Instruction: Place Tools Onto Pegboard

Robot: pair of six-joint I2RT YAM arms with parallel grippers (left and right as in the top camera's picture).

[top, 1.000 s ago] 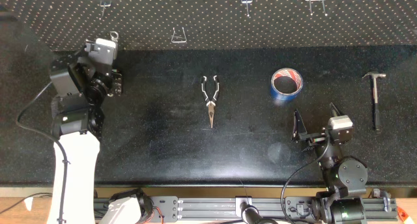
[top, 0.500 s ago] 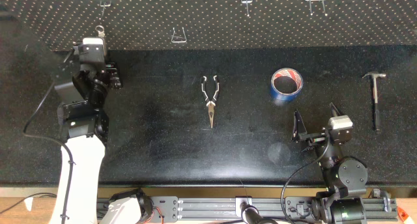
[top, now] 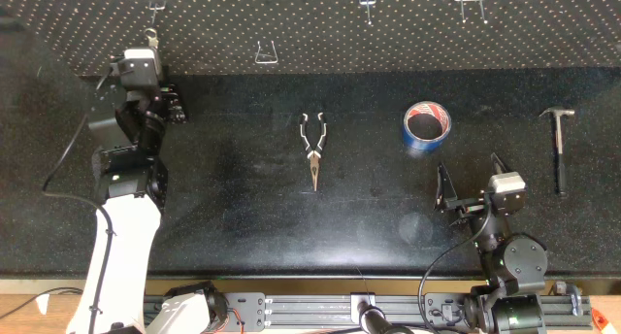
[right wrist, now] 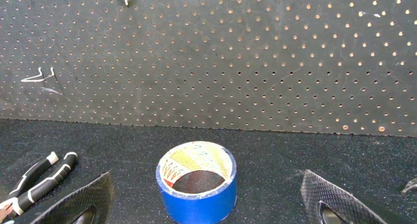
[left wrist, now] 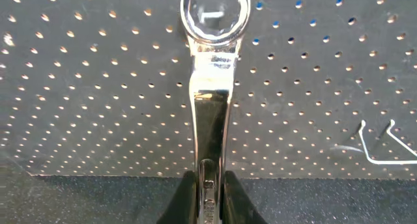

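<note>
The wrench (left wrist: 210,100) stood upright in front of the pegboard (left wrist: 91,87), ring end uppermost, its handle clamped between the closed fingers of your left gripper (left wrist: 210,185); whether the ring had caught the nearest hook (top: 154,5) could not be told. To do this step well you needed, I judge, to keep the handle plumb, ease the ring squarely over that hook and let go only once it bore the weight. Your right gripper (right wrist: 207,201) sat wide open and empty above the table (top: 233,198) near the tape roll (right wrist: 197,180), the pliers (top: 312,150) and hammer (top: 558,150) lying well apart.
</note>
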